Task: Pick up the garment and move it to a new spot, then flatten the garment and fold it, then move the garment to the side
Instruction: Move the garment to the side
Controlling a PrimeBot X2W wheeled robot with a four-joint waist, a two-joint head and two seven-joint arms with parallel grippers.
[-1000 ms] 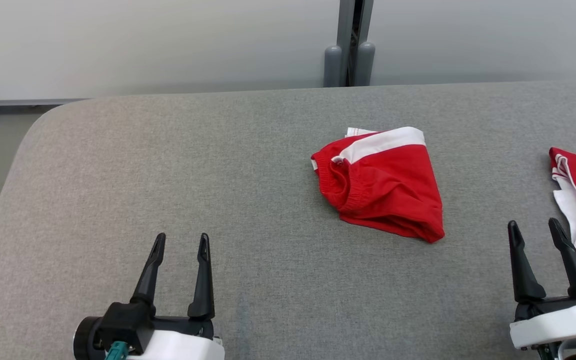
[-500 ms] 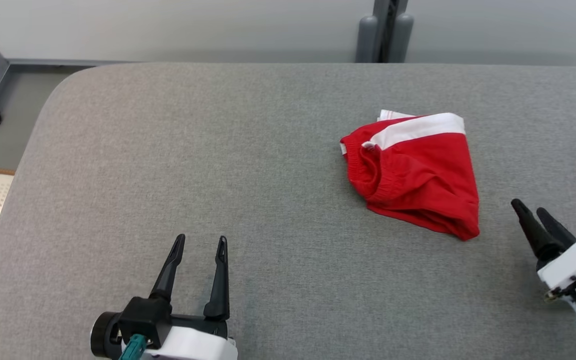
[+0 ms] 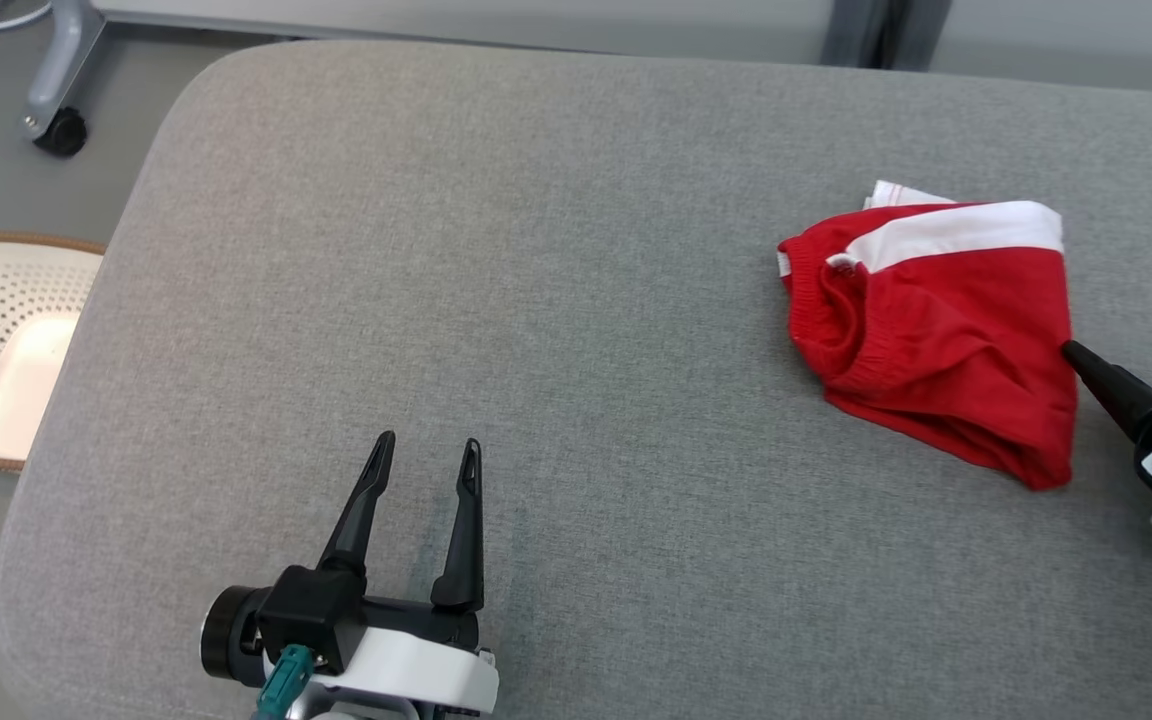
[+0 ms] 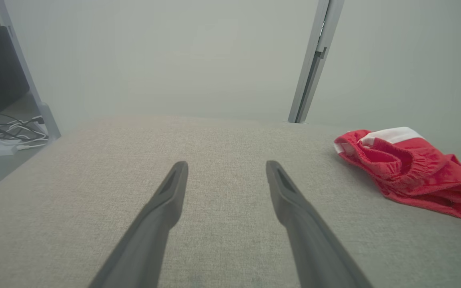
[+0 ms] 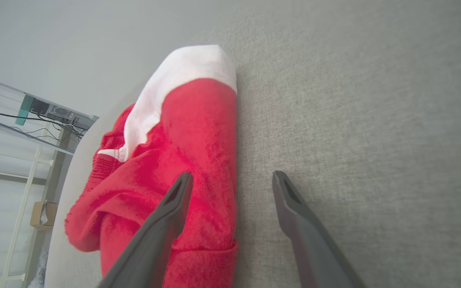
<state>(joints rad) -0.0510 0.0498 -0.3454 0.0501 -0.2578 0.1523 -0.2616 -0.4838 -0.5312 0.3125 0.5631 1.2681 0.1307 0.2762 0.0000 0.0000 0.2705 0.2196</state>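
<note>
The garment [image 3: 936, 330] is a red piece with a white band and an elastic waist, lying bunched and doubled over on the grey padded table [image 3: 536, 250] at the right. My right gripper [image 3: 1076, 352] reaches in from the right edge, rolled on its side, at the garment's right border. In the right wrist view, my right gripper [image 5: 233, 174] is open: one finger hangs over the red garment [image 5: 174, 152], the other over bare table. My left gripper [image 3: 429, 441] stands open at the lower left, far from the garment [image 4: 410, 172], with nothing between the fingers of my left gripper [image 4: 226, 164].
A white perforated basket [image 3: 6, 350] sits on the floor beyond the table's rounded left edge. A frame leg with a caster wheel [image 3: 61, 130] stands at the far left. A grey post [image 4: 314, 60] rises behind the table. Cables [image 4: 6, 136] lie on the floor.
The head camera has swung left and down, shifting the whole picture right. My right gripper has rolled onto its side and come up to the garment's right edge. The left gripper has sunk a little.
</note>
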